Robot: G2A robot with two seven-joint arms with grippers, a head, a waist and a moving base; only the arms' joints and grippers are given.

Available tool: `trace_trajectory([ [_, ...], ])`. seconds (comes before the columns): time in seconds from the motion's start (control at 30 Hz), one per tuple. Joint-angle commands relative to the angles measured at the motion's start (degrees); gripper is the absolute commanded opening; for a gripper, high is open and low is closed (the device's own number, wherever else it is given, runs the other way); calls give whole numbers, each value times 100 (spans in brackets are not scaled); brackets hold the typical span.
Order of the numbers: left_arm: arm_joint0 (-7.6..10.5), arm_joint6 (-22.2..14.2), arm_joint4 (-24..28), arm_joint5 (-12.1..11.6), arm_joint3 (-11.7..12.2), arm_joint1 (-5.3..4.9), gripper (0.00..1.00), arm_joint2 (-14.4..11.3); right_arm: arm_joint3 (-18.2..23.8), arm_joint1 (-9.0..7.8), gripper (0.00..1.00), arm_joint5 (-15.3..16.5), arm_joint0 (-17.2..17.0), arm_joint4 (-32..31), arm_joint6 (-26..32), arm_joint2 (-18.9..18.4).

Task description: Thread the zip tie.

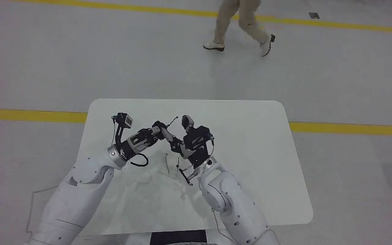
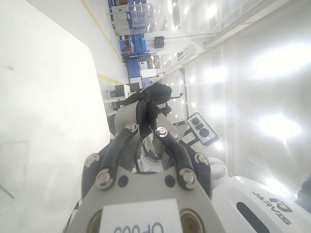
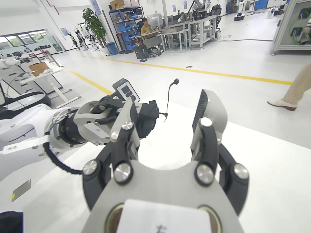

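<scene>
A thin black zip tie (image 3: pixel 168 98) stands upright above the white table (image 1: pixel 257 159), its head (image 3: pixel 175 81) at the top. My left gripper (image 3: pixel 151 113), with black-covered tips, is shut on the tie's lower end. In the left wrist view the tie (image 2: pixel 175 96) sticks out sideways past the left gripper (image 2: pixel 145 105). My right gripper (image 3: pixel 167 110) is open, one finger on each side of the tie and nothing gripped between them. In the top view the left gripper (image 1: pixel 160 129) and right gripper (image 1: pixel 180 131) meet over the table's middle left, with the tie (image 1: pixel 173 120) between them.
A clear plastic piece (image 1: pixel 173 166) lies flat on the table just under the two grippers. The table's right half and far edge (image 1: pixel 184 101) are bare. Yellow floor lines run past the table.
</scene>
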State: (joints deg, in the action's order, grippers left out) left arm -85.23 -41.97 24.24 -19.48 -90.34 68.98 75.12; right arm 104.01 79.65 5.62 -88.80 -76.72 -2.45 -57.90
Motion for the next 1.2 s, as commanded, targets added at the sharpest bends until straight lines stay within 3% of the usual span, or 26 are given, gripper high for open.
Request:
trace_trajectory([
  [0.0, 0, 0, 0, 0, 0, 0, 0, 0, 18, -27, 66, 32, -36, -84, -31, -107],
  [0.07, 0, 0, 0, 0, 0, 0, 0, 0, 55, -61, 74, 156, -75, -190, -99, -217],
  [0.1, 0, 0, 0, 0, 0, 0, 0, 0, 83, -79, 96, 316, -76, -236, -137, -245],
  [0.13, 0, 0, 0, 0, 0, 0, 0, 0, 114, -99, 100, 475, -63, -318, -171, -284],
  [0.4, 0, 0, 0, 0, 0, 0, 0, 0, 129, -110, 100, 530, -63, -361, -194, -315],
  [0.5, 34, 70, 242, 244, 15, 1, 0, -13, 123, -112, 100, 511, -59, -379, -196, -326],
  [0.67, 106, -725, 1536, 1366, 138, -47, 0, 143, 69, -173, 100, 443, -47, -1031, -325, -477],
  [0.77, 167, -1202, 1812, 1884, 237, -102, 0, 267, 49, -209, 100, 480, -52, -1323, -527, -520],
  [0.87, 214, -1373, 2066, 2118, 373, -132, 0, 371, -4, -299, 100, 480, 49, -1323, -641, -520],
  [0.97, 260, -1405, 2197, 2159, 470, -146, 0, 410, -82, -413, 100, 415, 115, -1323, -806, -410],
  [1.0, 290, -1417, 2118, 2022, 437, -153, 0, 430, -87, -422, 100, 408, 117, -1323, -822, -396],
  [1.17, 290, -1417, 2118, 2022, 437, -153, 0, 430, -87, -422, 100, 408, 117, -1323, -822, -396],
])
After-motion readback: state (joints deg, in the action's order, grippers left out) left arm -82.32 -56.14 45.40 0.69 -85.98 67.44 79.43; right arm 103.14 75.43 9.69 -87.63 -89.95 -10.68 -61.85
